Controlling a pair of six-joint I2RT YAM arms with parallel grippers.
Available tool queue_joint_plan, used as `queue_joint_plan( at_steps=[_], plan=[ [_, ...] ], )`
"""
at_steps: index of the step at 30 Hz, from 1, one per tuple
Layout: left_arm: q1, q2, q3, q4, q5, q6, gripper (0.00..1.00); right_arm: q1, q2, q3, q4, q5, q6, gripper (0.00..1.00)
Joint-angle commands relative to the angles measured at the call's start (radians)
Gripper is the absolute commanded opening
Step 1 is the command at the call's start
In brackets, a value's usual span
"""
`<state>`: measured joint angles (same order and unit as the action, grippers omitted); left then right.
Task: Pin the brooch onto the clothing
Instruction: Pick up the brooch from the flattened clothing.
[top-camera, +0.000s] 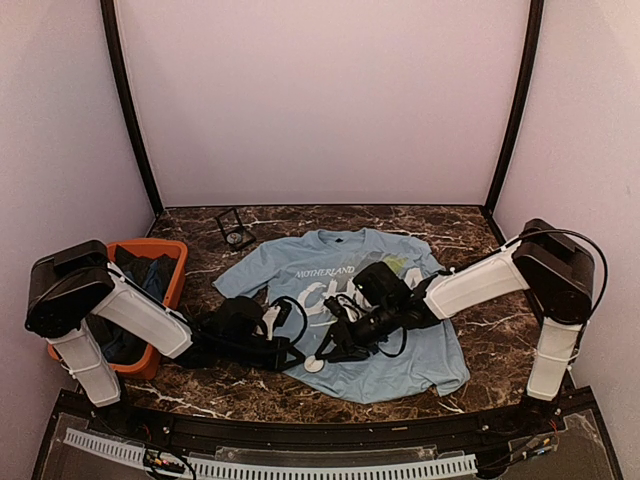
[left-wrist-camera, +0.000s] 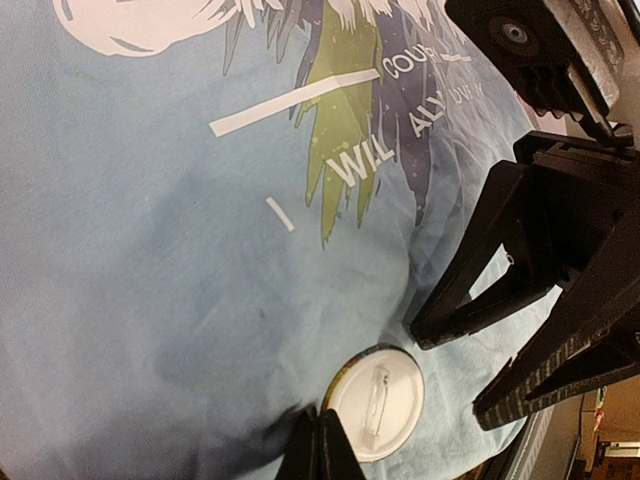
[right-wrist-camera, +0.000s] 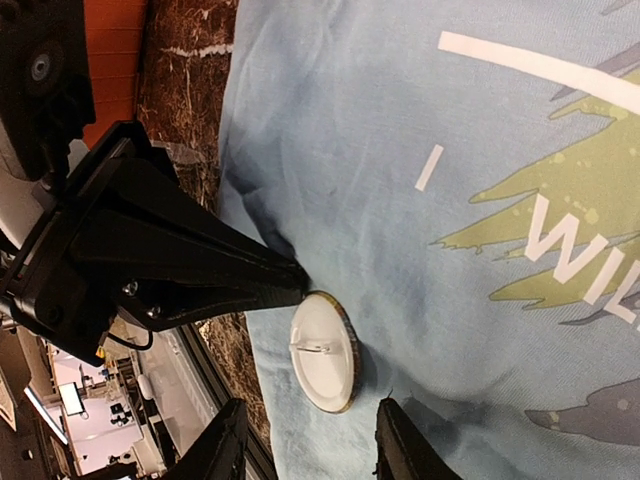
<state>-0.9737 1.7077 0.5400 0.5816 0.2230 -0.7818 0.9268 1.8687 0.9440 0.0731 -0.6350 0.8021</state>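
The brooch (left-wrist-camera: 380, 400) is a round badge lying white back up, its pin clasp showing, on the lower part of the light blue T-shirt (left-wrist-camera: 150, 250). My left gripper (left-wrist-camera: 320, 425) is shut, with its tips against the brooch's rim; I cannot tell whether they pinch the rim. From the right wrist the brooch (right-wrist-camera: 325, 352) looks tilted on the shirt (right-wrist-camera: 400, 120), with the left gripper (right-wrist-camera: 298, 278) touching its upper edge. My right gripper (right-wrist-camera: 310, 450) stands open just short of the brooch, one finger to each side, holding nothing. From above the brooch (top-camera: 314, 364) lies between both grippers.
An orange bin (top-camera: 172, 250) with dark blue garments (top-camera: 150, 278) stands at the left. A small black-framed square case (top-camera: 236, 237) lies behind the shirt (top-camera: 420, 360). The shirt's hem lies near the table's front edge (top-camera: 300, 400).
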Motion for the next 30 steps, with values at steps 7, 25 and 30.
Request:
queue_joint_plan(
  at_steps=[7,25,30],
  plan=[
    [-0.003,0.018,0.007,-0.020,-0.002,-0.007,0.01,0.005,0.027,-0.016,0.003,-0.022,-0.001,0.41],
    [-0.003,0.033,-0.023,0.029,-0.001,-0.021,0.01,0.011,0.066,0.009,0.073,-0.061,0.044,0.22],
    [-0.003,0.042,-0.024,0.039,0.004,-0.022,0.01,0.010,0.080,0.038,0.041,-0.041,0.020,0.17]
  ],
)
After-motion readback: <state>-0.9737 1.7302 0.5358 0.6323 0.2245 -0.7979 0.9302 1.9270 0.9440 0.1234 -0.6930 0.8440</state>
